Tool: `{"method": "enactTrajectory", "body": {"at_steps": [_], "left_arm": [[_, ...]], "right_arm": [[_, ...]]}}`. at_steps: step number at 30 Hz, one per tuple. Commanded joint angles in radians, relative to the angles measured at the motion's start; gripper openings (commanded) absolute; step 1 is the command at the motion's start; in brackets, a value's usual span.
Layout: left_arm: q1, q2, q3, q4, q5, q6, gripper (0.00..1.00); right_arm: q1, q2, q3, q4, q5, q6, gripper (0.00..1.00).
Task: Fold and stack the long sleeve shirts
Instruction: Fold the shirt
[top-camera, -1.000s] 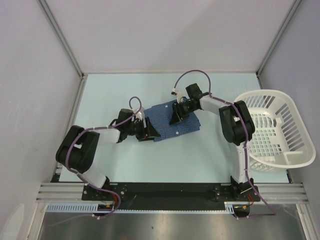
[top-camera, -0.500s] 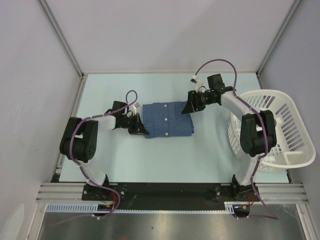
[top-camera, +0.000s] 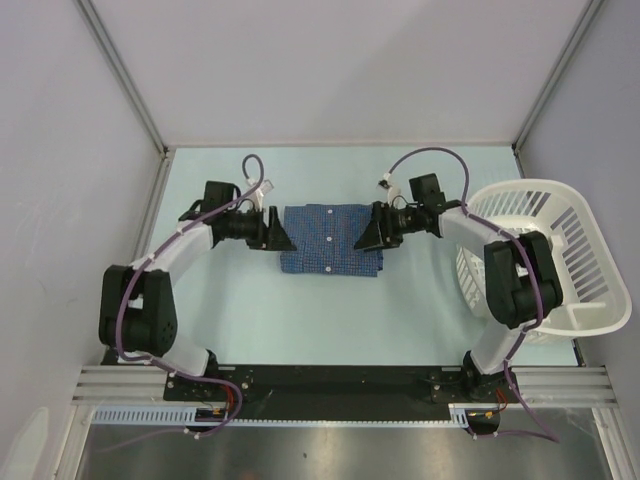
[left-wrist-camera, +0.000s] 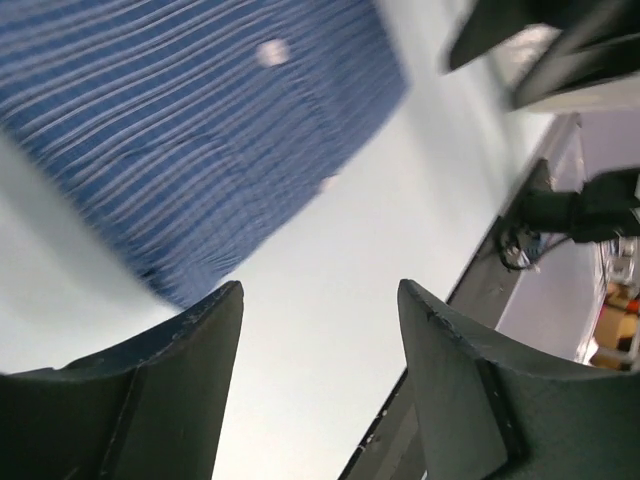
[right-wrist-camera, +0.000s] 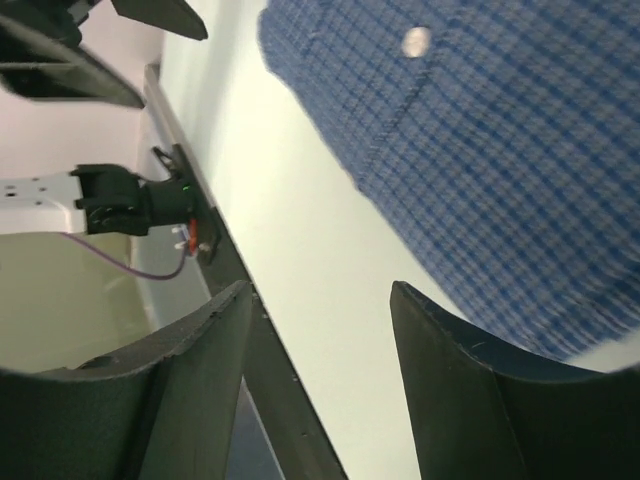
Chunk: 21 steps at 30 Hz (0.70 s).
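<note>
A folded blue checked long sleeve shirt (top-camera: 330, 238) with small white buttons lies flat in the middle of the table. My left gripper (top-camera: 279, 238) sits just off its left edge, open and empty. My right gripper (top-camera: 366, 238) sits at its right edge, open and empty. In the left wrist view the shirt (left-wrist-camera: 190, 130) fills the upper left, beyond the open fingers (left-wrist-camera: 320, 300). In the right wrist view the shirt (right-wrist-camera: 480, 150) fills the upper right, past the open fingers (right-wrist-camera: 320, 300). No other shirt is in view.
A white slatted laundry basket (top-camera: 545, 260) stands at the right edge of the table, close behind the right arm. The pale green tabletop (top-camera: 330, 320) runs to metal frame posts at both back corners.
Both grippers have let go of the shirt and drawn apart. The left arm swung up and left. The shirt now lies squared, flat and folded between them.
</note>
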Motion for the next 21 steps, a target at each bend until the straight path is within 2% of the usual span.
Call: {"method": "enactTrajectory", "body": {"at_steps": [1, 6, 9, 12, 15, 18, 19, 21], "left_arm": [[-0.127, -0.056, 0.014, 0.088, 0.129, -0.076, 0.67], [-0.167, 0.070, -0.057, 0.390, 0.117, -0.312, 0.65], [-0.138, 0.211, -0.045, 0.456, 0.089, -0.326, 0.64], [-0.078, 0.335, -0.068, 0.499, 0.065, -0.360, 0.66], [-0.032, 0.339, -0.108, 0.498, 0.095, -0.368, 0.70], [-0.027, 0.232, -0.077, 0.351, 0.181, -0.268, 0.79], [-0.030, 0.192, -0.066, 0.320, 0.201, -0.216, 0.99], [-0.038, 0.074, -0.046, 0.241, 0.232, -0.184, 0.99]], "right_arm": [[0.068, -0.020, -0.061, 0.274, -0.091, 0.187, 0.63], [0.069, 0.106, -0.093, 0.424, -0.107, 0.269, 0.60], [0.039, 0.219, -0.069, 0.432, -0.088, 0.258, 0.58], [0.007, 0.311, -0.026, 0.308, -0.036, 0.148, 0.57], [-0.019, 0.339, 0.004, 0.175, -0.001, 0.053, 0.59], [-0.036, 0.269, 0.028, 0.087, -0.006, -0.009, 0.67], [-0.033, 0.202, 0.048, 0.066, -0.027, -0.006, 0.76], [-0.030, 0.133, 0.065, 0.075, -0.055, 0.052, 0.93]]}}
